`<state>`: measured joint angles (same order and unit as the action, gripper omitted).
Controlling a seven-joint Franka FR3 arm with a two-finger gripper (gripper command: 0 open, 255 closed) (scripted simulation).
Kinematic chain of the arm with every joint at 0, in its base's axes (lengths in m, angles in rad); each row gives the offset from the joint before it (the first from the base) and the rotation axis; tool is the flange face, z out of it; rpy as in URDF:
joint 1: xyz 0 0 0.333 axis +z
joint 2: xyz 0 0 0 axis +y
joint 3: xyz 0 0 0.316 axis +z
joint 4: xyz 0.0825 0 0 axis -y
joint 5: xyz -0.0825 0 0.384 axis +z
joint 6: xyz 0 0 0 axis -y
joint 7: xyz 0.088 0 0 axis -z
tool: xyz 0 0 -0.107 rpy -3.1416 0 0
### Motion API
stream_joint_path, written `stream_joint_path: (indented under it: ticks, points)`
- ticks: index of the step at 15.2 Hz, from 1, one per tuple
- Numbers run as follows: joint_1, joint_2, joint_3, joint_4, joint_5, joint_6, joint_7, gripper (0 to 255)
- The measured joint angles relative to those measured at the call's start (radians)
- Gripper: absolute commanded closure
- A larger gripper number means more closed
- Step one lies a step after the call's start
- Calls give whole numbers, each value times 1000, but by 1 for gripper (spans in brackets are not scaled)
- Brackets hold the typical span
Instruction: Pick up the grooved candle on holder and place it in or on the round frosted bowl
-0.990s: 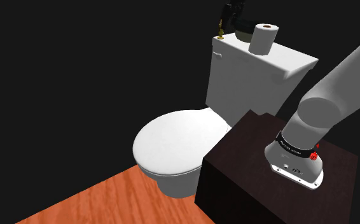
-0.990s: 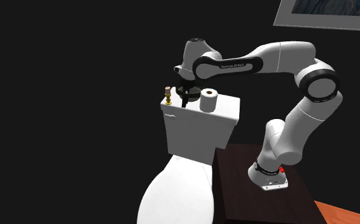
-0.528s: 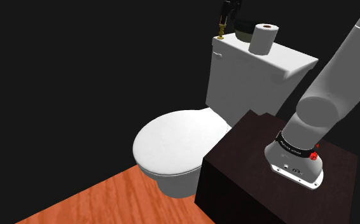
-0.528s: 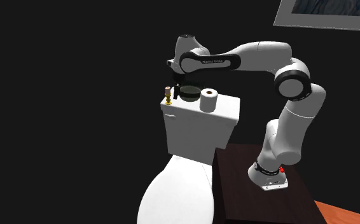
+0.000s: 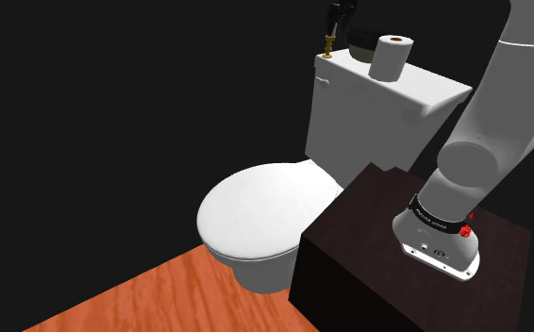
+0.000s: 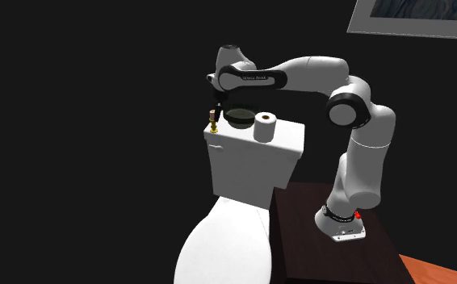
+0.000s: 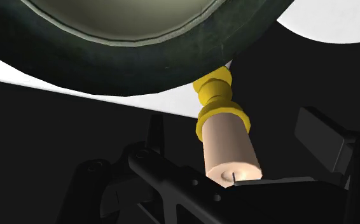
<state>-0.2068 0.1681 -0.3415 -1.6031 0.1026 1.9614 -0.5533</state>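
Note:
The candle (image 7: 231, 145) is a pale cylinder on a yellow knobbed holder (image 7: 214, 94). It stands at the corner of the white toilet tank lid (image 5: 416, 83), where it shows small in the shoulder view (image 5: 327, 43) and in the second exterior view (image 6: 213, 122). My gripper (image 7: 236, 130) is right over it, open, one finger (image 7: 154, 130) on each side of the candle's top and neither touching it. Next to the candle sits the round bowl (image 7: 140, 57), dark-rimmed and pale inside, also seen beside the gripper (image 6: 216, 103) as a dark dish (image 6: 239, 118).
A toilet paper roll (image 5: 391, 57) stands on the lid just past the bowl. Below are the closed toilet seat (image 5: 260, 212), a wooden floor (image 5: 152, 297) and my dark stand (image 5: 369, 273). Black area surrounds the tank. A framed picture (image 6: 417, 16) hangs high up.
The arm has swung toward the second exterior view's left, carrying the open gripper from above the bowl to over the candle. Candle, bowl and roll have not moved.

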Motion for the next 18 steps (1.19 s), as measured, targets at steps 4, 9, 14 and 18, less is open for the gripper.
stream_joint_path:
  ticks: [4,9,14,18]
  points:
    - [1,16,2,-31,6,46,-2,0]
    - [1,19,3,-36,8,55,-3,0]
    - [1,19,3,-36,8,55,-3,255]
    - [1,18,3,-36,8,55,-3,255]
